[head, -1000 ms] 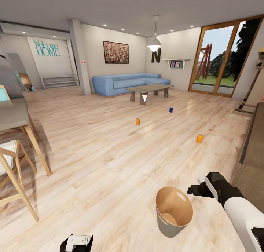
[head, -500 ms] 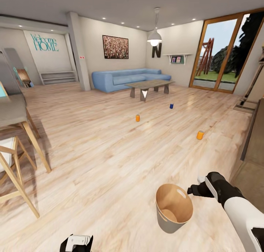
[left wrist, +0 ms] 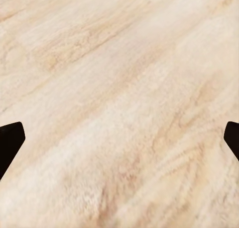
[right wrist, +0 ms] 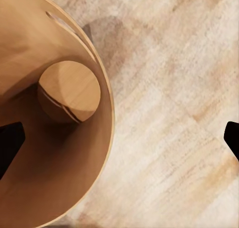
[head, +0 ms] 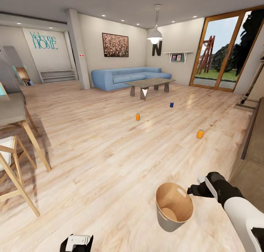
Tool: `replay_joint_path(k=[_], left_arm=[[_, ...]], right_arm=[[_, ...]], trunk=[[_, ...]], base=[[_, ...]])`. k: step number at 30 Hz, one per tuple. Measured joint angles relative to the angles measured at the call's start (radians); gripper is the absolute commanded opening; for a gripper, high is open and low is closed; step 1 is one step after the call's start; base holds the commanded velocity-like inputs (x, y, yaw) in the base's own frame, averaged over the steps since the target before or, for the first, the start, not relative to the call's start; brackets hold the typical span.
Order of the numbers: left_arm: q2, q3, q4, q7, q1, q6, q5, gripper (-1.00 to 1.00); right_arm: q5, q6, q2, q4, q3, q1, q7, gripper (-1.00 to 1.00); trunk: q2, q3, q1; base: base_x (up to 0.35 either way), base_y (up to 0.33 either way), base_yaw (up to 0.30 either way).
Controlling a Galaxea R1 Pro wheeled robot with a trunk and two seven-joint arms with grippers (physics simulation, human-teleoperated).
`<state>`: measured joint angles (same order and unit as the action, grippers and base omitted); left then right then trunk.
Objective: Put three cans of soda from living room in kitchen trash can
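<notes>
The bin's rim is between the fingers of my open right claw (head: 193, 190), not gripped; left claw (head: 77, 241) spread, empty. Three cans wait far ahead: orange (head: 200, 134), orange (head: 137, 116), blue (head: 171, 104). I'd roll gently.

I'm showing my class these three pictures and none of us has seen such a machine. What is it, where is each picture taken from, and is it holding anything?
It is a simulated wheeled robot with two arms. The large picture comes from its head, the others from a camera near each arm's tool. On the wooden floor stand three soda cans: two orange, one blue. The right tool is open around the rim of the trash can but does not grip it; the left tool is open and holds nothing.
</notes>
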<state>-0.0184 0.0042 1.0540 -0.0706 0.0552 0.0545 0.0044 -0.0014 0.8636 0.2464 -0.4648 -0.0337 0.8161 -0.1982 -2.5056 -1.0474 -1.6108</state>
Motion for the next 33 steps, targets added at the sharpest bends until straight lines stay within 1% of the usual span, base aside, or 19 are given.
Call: replay_joint_path(k=[9, 14, 20, 33], left_arm=[[0.000, -0.003, 0.002, 0.000, 0.000, 0.001, 0.001, 1.00], [0.000, -0.004, 0.006, 0.000, 0.000, 0.005, 0.002, 1.00], [0.000, -0.005, 0.005, 0.000, 0.000, 0.002, 0.001, 1.00], [0.000, -0.007, 0.002, 0.000, 0.000, 0.001, 0.000, 1.00]], right_arm=[[0.000, 0.000, -0.001, 0.000, 0.002, -0.001, -0.001, 1.00], [-0.001, 0.000, -0.001, 0.000, 0.016, -0.002, 0.002, 1.00], [-0.001, 0.000, -0.001, 0.000, 0.025, -0.002, 0.004, 1.00], [-0.002, -0.001, -0.001, 0.000, 0.026, -0.003, 0.005, 1.00]], trunk=[[0.000, 0.000, 0.000], [0.000, 0.000, 0.000], [-0.001, -0.023, -0.003], [-0.004, -0.073, -0.009]], base=[[0.120, 0.038, 0.000], [0.024, 0.007, 0.000], [0.006, 0.002, 0.000], [0.000, 0.000, 0.000]])
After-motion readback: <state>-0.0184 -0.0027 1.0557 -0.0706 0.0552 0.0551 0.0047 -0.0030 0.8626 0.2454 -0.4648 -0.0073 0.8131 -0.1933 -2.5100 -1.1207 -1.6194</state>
